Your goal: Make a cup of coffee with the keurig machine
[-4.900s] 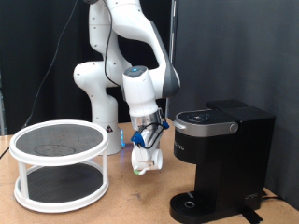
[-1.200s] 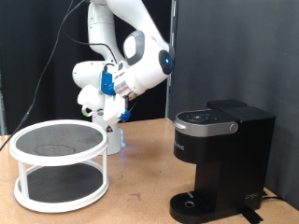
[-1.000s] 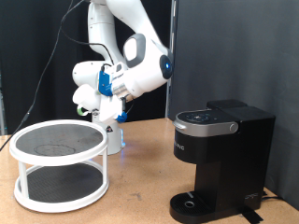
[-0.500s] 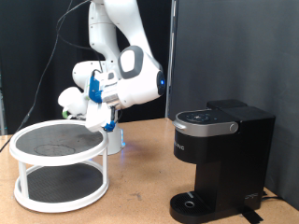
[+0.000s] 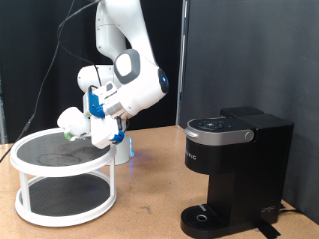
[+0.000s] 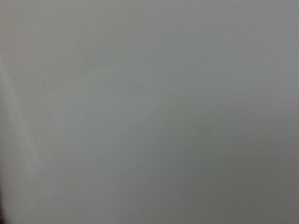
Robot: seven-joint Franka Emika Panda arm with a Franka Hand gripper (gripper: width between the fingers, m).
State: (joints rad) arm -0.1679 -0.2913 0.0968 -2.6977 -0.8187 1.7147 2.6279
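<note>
The gripper (image 5: 88, 127) hung tilted over the top tier of a white two-tier rack (image 5: 63, 177), closed on the cup (image 5: 72, 122), which sat just above the rack's dark mesh shelf. The keurig (image 5: 239, 169) stood well apart from the rack, toward the exterior view's right, on the same wooden table (image 5: 150, 209), its lid down and its drip base bare. The wrist view showed only a flat, pale grey blur with nothing to make out.
</note>
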